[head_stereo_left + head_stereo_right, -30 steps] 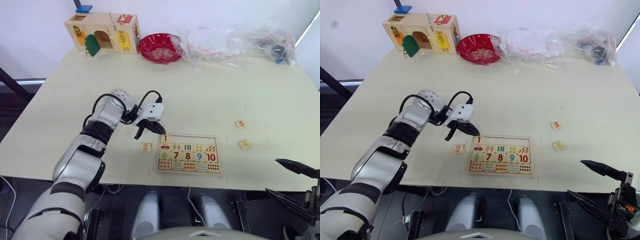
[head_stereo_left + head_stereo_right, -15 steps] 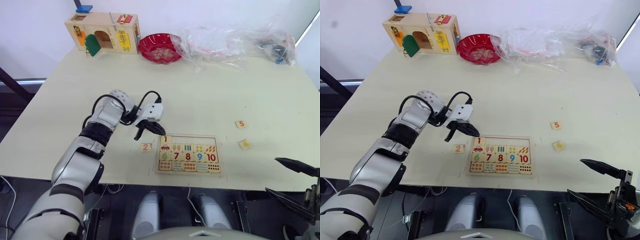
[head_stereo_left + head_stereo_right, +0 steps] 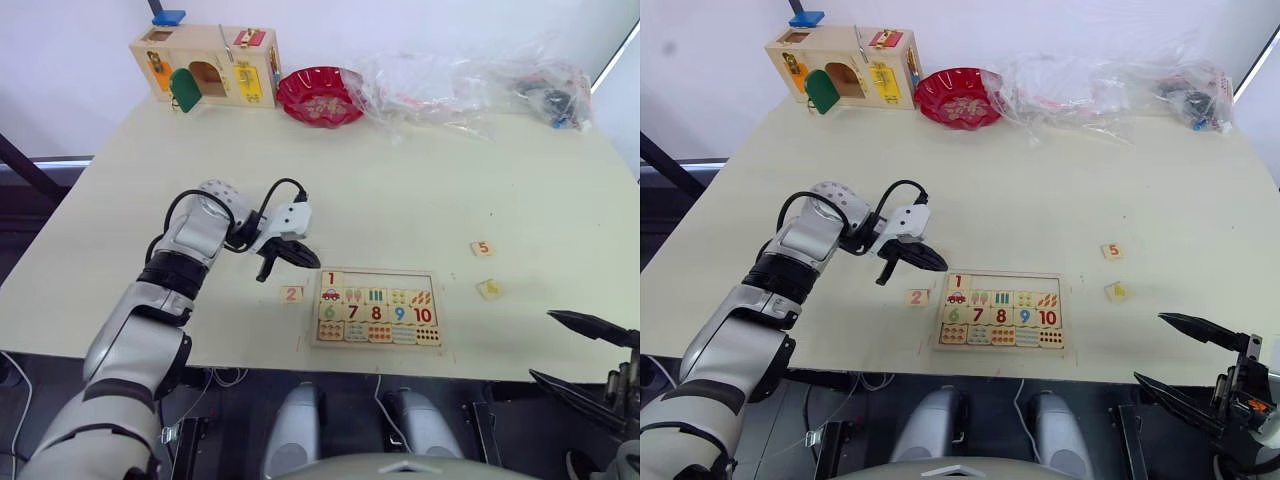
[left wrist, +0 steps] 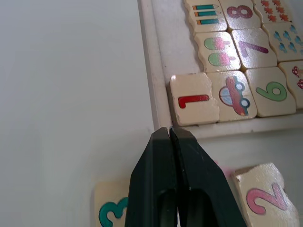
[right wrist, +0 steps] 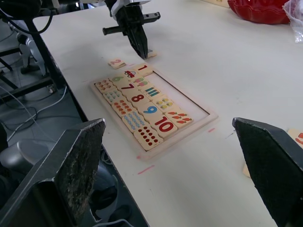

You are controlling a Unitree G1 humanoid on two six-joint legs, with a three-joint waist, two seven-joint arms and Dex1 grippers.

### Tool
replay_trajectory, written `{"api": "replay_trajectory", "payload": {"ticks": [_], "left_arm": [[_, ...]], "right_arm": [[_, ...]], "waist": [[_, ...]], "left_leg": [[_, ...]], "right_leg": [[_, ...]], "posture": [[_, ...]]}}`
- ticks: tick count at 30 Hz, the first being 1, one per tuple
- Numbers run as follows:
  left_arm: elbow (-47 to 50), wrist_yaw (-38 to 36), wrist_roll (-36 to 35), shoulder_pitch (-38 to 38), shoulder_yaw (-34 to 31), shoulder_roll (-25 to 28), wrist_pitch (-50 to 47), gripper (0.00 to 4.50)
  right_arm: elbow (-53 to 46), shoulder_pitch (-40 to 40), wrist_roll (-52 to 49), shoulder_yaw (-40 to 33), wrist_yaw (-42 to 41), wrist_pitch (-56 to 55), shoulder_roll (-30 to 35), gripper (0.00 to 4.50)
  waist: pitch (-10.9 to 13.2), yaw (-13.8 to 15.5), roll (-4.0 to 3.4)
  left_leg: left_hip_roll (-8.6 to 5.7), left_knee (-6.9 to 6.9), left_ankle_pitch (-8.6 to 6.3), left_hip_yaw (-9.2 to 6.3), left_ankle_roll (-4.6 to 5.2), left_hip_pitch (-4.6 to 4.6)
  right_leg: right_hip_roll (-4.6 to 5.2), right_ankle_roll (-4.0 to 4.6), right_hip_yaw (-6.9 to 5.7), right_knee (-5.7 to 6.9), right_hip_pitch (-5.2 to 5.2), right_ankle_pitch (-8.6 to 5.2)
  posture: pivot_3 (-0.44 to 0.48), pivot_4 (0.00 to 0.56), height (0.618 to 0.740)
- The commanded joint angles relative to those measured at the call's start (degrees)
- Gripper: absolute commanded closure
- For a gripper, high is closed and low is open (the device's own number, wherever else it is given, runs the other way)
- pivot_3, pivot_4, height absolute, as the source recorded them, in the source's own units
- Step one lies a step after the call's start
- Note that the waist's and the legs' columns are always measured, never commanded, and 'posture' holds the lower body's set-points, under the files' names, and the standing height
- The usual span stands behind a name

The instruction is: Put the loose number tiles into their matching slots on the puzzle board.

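Note:
The puzzle board (image 3: 376, 308) lies near the table's front edge. Its top strip of matching slots (image 3: 390, 281) holds one tile, the 1 (image 3: 331, 279), at the left end. My left gripper (image 3: 316, 262) hovers just off the board's far-left corner, fingers (image 4: 161, 161) pressed shut on nothing. Loose tile 2 (image 3: 291, 294) lies left of the board. Tile 3 (image 4: 111, 213) lies beside the shut fingers. Tiles 5 (image 3: 482, 248) and 4 (image 3: 489, 289) lie to the right. My right gripper (image 3: 540, 345) hangs open beyond the table's front right edge.
At the back left stands a wooden box (image 3: 205, 65) with coloured doors. A red bowl (image 3: 320, 95) sits beside it, and crumpled plastic bags (image 3: 470, 80) stretch along the back edge. The table's front edge runs close below the board.
My left arm and gripper have drawn a little to the left, away from the board's top-left slot. Tile 1 stays in its slot. The right gripper has hardly moved.

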State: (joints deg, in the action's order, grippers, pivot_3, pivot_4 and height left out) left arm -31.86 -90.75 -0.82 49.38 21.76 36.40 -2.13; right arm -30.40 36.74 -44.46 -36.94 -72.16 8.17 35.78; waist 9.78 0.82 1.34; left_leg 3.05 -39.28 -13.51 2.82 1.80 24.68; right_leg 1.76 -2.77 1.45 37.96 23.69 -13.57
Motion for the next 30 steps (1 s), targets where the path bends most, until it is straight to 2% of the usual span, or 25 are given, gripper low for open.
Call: {"api": "replay_trajectory", "payload": {"ticks": [1,5,8,13,19,24,26,30], "left_arm": [[2.92,-1.55,-1.65,-0.18,-1.80,0.74,-1.11,4.43],[5.31,-1.35,-3.58,-1.35,-3.19,1.25,-4.16,4.43],[10.53,0.96,-7.75,-3.57,-7.22,2.27,-12.01,4.43],[23.66,10.95,-14.26,-11.24,-16.66,4.00,-27.10,4.43],[37.81,22.97,-20.02,-23.56,-27.00,4.58,-38.55,4.43],[45.81,32.87,-24.80,-32.84,-35.13,0.17,-40.53,4.43],[48.17,35.12,-25.71,-35.72,-36.48,-1.00,-39.85,4.43],[55.04,41.56,-27.47,-46.16,-40.93,-6.45,-36.20,4.43]], "right_arm": [[-0.29,-0.04,-0.46,-0.69,-0.40,-0.63,0.59,0.00],[-0.26,-0.28,-0.41,-0.49,-0.30,-0.64,0.65,0.00],[-0.70,-0.85,-0.48,0.04,0.28,-0.37,0.60,0.00],[-1.49,-6.12,-2.15,3.53,5.62,2.30,-0.13,0.00],[-1.86,-11.69,-3.40,6.96,10.27,4.42,-0.62,0.00],[-2.03,-13.33,-0.60,9.23,12.75,2.95,-1.73,0.00],[-1.86,-13.88,0.75,9.85,14.16,2.63,-2.15,0.00],[-0.91,-16.20,5.24,12.89,17.85,3.46,-1.78,0.00]], "waist": [[0.00,0.01,0.00],[0.00,-0.01,0.00],[0.00,-0.05,0.00],[-0.01,-0.17,-0.03],[-0.01,-0.24,-0.05],[-0.02,0.12,-0.04],[-0.02,0.06,-0.04],[-0.08,-0.44,-0.10]], "left_leg": [[0.00,0.00,0.00,0.00,0.00,0.01],[0.00,0.00,0.00,0.00,0.00,0.01],[0.01,0.00,0.00,-0.01,0.00,0.00],[0.07,0.02,0.00,-0.08,0.00,-0.06],[0.12,0.06,0.00,-0.13,-0.01,-0.11],[0.14,0.05,0.00,-0.12,-0.01,-0.09],[0.13,0.06,0.00,-0.13,-0.01,-0.10],[0.14,0.09,0.00,-0.04,-0.01,-0.19]], "right_leg": [[0.00,0.00,0.00,0.00,0.00,0.00],[0.00,-0.01,0.00,0.00,0.00,0.00],[0.00,-0.01,0.00,0.01,0.00,0.00],[-0.01,-0.02,0.01,0.02,0.00,0.01],[0.02,-0.04,0.07,0.02,0.01,0.03],[0.16,-0.02,0.01,0.01,-0.02,0.01],[0.18,-0.03,0.04,0.00,-0.01,0.02],[0.18,-0.01,0.12,0.01,-0.02,0.01]], "posture": [[0.000,0.150,0.740],[0.000,0.150,0.740],[0.000,0.150,0.740],[0.000,0.150,0.740],[0.000,0.150,0.740],[0.000,0.150,0.740],[0.000,0.150,0.740],[0.000,0.150,0.740]]}}
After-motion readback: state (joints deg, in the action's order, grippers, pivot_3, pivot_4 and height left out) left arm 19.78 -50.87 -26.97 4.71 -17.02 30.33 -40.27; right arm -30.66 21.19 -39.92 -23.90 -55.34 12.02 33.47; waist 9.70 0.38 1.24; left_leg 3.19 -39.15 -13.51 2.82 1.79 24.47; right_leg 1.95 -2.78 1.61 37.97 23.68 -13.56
